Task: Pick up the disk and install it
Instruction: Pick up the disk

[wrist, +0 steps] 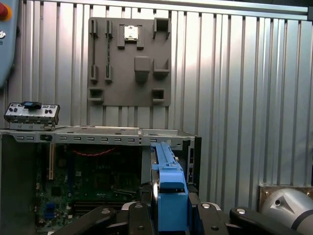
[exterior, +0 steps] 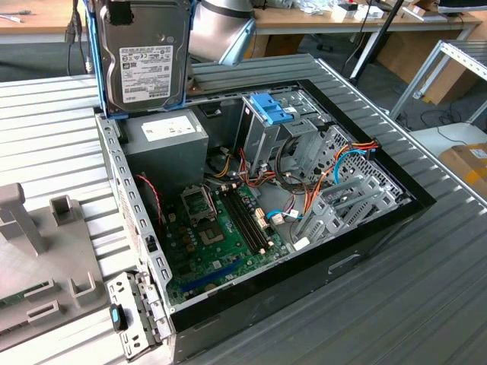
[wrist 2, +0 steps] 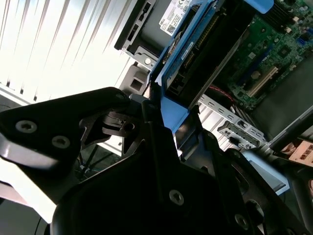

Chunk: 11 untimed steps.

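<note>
Blue-framed disk (exterior: 143,53): one, upright in the air over the open case's back corner, at the exterior view's left.
Claw (wrist: 168,218): clamped on the disk's blue carrier, black fingers (wrist: 141,220) on either side.
Computer case (exterior: 380,228): one, lid off, lying on the ribbed metal desk (exterior: 426,304).
Under the disk: one grey power supply (exterior: 175,152).
Drive cage (exterior: 262,141): one, blue clip (exterior: 270,110) on top, cables (exterior: 350,160) beside.
Grey fixture plate (exterior: 53,251): one, beside the case.

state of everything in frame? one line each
disk: held on edge above the case, not installed.
gripper: shut on the disk.
computer case: lying flat, side panel off, interior exposed.
drive cage: upright inside the case, blue clip on top.
fixture plate: beside the case, small square part in one pocket.
</note>
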Each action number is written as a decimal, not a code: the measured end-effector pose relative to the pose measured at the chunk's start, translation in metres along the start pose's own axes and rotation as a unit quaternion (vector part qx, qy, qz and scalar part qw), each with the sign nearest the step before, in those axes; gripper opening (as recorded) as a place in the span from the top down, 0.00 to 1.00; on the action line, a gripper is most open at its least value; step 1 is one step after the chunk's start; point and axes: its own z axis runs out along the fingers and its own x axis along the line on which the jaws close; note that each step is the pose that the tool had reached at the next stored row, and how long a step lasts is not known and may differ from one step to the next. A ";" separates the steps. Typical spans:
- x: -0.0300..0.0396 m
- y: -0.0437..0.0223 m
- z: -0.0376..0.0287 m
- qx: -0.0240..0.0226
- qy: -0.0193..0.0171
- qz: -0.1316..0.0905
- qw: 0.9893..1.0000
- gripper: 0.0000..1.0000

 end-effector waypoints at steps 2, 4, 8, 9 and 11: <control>0.0009 -0.0022 0.0000 0.000 0.000 0.000 1.000 0.63; 0.0029 -0.0094 0.0000 0.000 0.000 0.000 1.000 0.63; 0.0038 -0.0447 0.0002 0.000 0.000 0.000 1.000 0.63; 0.0039 -0.0474 0.0001 0.000 0.000 0.000 1.000 0.63; 0.0039 -0.0476 0.0002 0.000 0.000 0.000 1.000 0.63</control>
